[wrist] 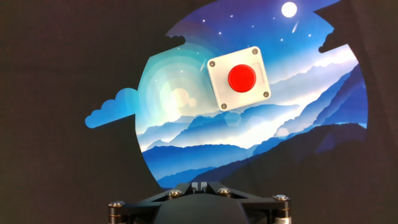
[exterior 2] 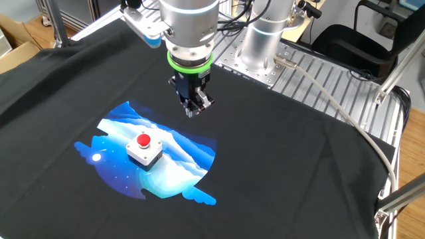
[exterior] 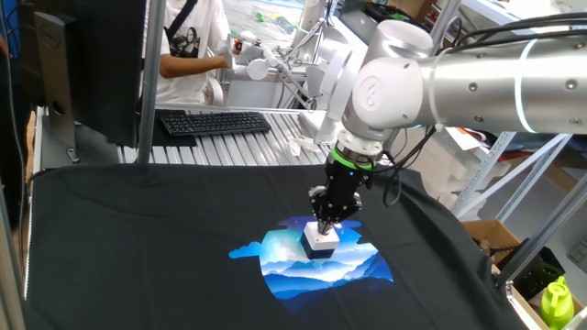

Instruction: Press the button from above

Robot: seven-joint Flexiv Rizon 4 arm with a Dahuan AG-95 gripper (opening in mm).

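The button is a round red cap (exterior 2: 143,141) on a small white box (exterior 2: 145,154) that sits on the blue mountain print of the black cloth. In the hand view the red cap (wrist: 242,78) lies ahead of the fingers, up and a little right of centre. My gripper (exterior 2: 193,109) hangs above the cloth, apart from the button and off to one side of it. Its fingertips (wrist: 200,185) touch each other with nothing between them. In one fixed view the gripper (exterior: 326,223) overlaps the white box (exterior: 319,242) and hides the cap.
The black cloth (exterior 2: 285,166) covers the table, with the blue printed patch (exterior 2: 166,172) round the button. A keyboard (exterior: 213,122) and a person (exterior: 188,50) are beyond the far edge. The arm's base (exterior 2: 262,40) stands on the slatted metal table top behind the cloth.
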